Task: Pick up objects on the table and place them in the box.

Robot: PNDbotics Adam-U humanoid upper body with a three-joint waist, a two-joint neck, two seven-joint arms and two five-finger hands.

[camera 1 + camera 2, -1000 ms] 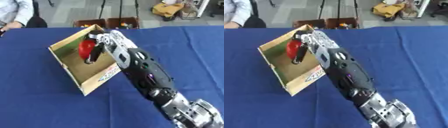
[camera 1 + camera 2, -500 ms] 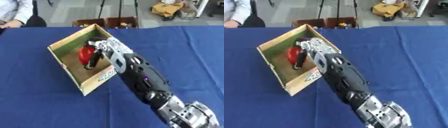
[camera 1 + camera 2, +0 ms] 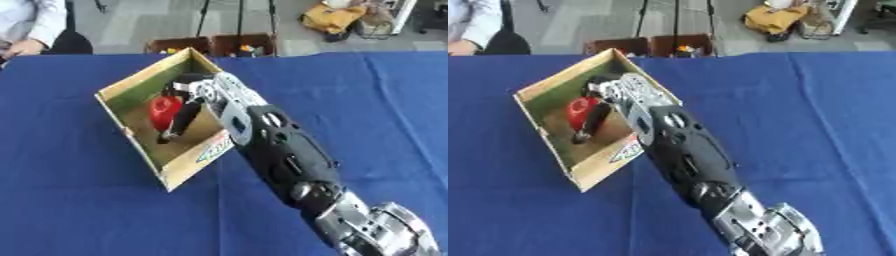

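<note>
— Where in the job?
— Placing stage. Right hand (image 3: 199,95) reached over the near-right wall into the cardboard box (image 3: 140,87), fingers curled down around a red rounded object (image 3: 163,111). Sitting low inside, toward the box's 10 o'clock half, at or just above the brown floor; contact with the floor not clear.

— Released yet?
— Apparently just now. Dark fingers (image 3: 178,122) seen running down the object's right side, but opening to release it. Remaining: lift clear.

— Anything else to collect?
— Nothing visible on the blue tablecloth (image 3: 367,100) outside the box. Possibly the last item, judging by these views only; parts of the cloth hidden under the forearm (image 3: 680,150).

— Left hand?
— In no view.

— Surroundings, obstacles?
— Box turned diamond-wise on the table, printed label (image 3: 627,151) on its near wall at 5 o'clock. Beyond the table at 12 o'clock, two brown crates (image 3: 214,44) on the floor; a yellow bag (image 3: 332,17) at 1 o'clock. A seated person at 10 o'clock, not touching anything. Only real hindrance: the near-right box wall under the wrist, worth clearing upward on the way out, lest the light box get dragged
</note>
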